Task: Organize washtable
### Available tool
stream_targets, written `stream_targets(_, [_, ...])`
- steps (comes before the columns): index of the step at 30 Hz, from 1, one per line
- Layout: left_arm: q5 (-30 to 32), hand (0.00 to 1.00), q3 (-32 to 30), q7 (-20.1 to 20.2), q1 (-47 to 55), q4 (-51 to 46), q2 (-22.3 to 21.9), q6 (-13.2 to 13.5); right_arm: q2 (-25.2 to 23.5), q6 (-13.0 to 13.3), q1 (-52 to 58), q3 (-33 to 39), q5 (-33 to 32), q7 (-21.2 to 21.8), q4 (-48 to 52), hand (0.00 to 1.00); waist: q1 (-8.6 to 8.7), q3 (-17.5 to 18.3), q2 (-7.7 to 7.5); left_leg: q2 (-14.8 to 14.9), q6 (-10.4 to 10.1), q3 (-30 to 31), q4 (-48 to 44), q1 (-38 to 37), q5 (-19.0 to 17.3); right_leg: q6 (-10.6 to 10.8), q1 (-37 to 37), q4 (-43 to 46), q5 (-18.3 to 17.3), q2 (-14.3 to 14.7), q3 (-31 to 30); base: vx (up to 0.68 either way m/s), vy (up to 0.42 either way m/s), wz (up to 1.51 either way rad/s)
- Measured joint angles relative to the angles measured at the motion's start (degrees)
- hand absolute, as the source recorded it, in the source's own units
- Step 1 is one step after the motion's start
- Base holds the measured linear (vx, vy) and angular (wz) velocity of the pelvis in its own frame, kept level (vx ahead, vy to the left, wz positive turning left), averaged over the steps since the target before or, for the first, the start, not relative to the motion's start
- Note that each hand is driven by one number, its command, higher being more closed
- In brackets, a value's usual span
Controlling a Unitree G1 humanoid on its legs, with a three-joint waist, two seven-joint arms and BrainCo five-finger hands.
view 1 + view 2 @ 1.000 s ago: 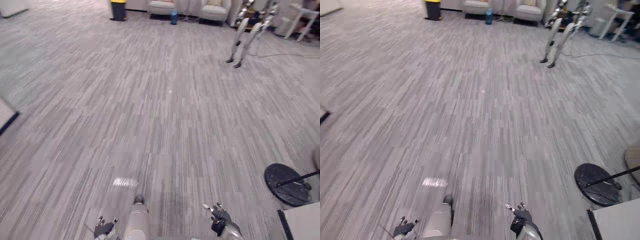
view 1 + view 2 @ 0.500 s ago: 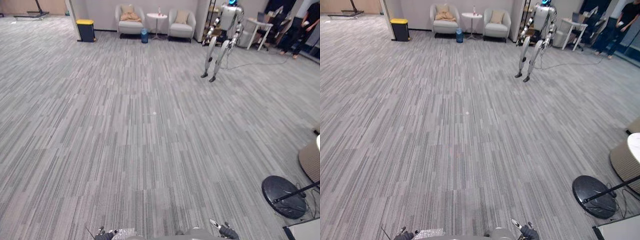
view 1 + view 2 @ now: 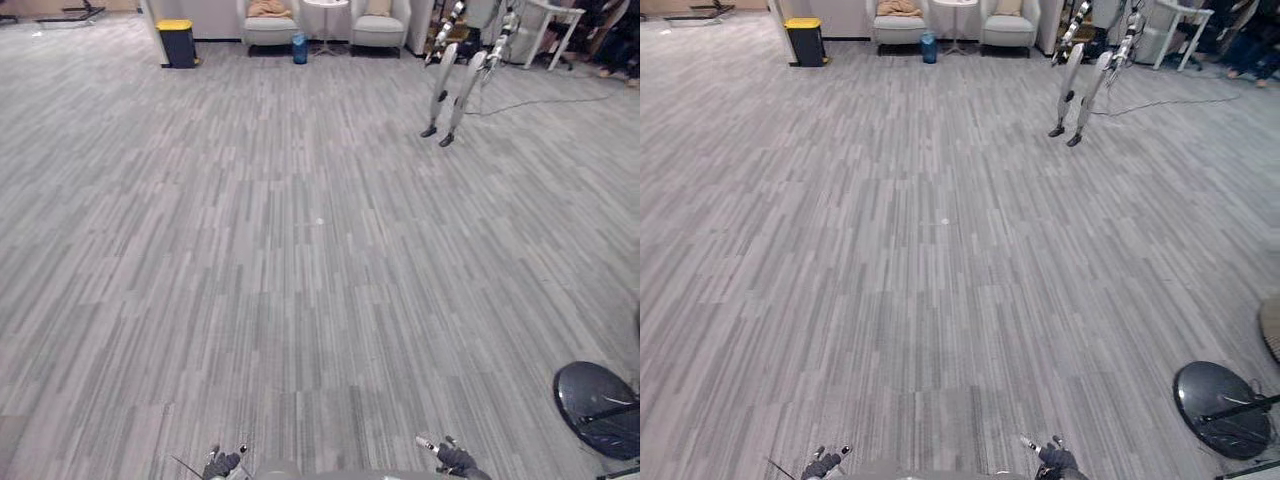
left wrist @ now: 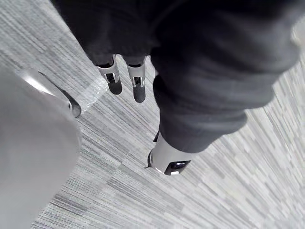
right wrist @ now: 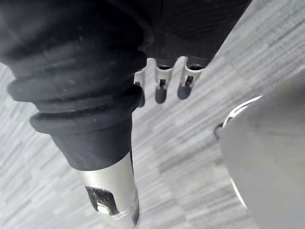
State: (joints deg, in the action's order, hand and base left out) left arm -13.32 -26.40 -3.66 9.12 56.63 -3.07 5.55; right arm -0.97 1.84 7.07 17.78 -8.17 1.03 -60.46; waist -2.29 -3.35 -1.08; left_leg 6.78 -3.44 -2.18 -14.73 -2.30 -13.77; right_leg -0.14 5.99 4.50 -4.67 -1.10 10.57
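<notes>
Left of the black stand base [image 3: 600, 408], over grey carpet [image 3: 300, 250], our left hand [image 3: 222, 465] and right hand [image 3: 455, 460] hang loose-fingered, empty. Where the wash bench stands we cannot tell. Risk: turning toward that base unsighted, we trip on it.

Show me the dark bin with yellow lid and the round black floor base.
dark bin with yellow lid [image 3: 180, 50], left eye view, its dark front.
round black floor base [image 3: 1215, 385], right eye view, its flat top.
</notes>
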Motion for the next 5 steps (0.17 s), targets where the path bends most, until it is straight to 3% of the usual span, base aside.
stream_targets(5, [3.12, 0.00, 4.41, -0.01, -0.13, 0.85, 1.46, 0.07, -0.52, 0.00, 0.71, -0.10, 1.05, 0.53, -0.02, 0.00, -0.07, 1.01, -0.71, -1.74, 0.86, -2.26, 5.49, -3.54, 2.60, 1.47, 0.70, -1.54, 0.96, -1.43, -2.09, 0.03, 0.065, -0.15])
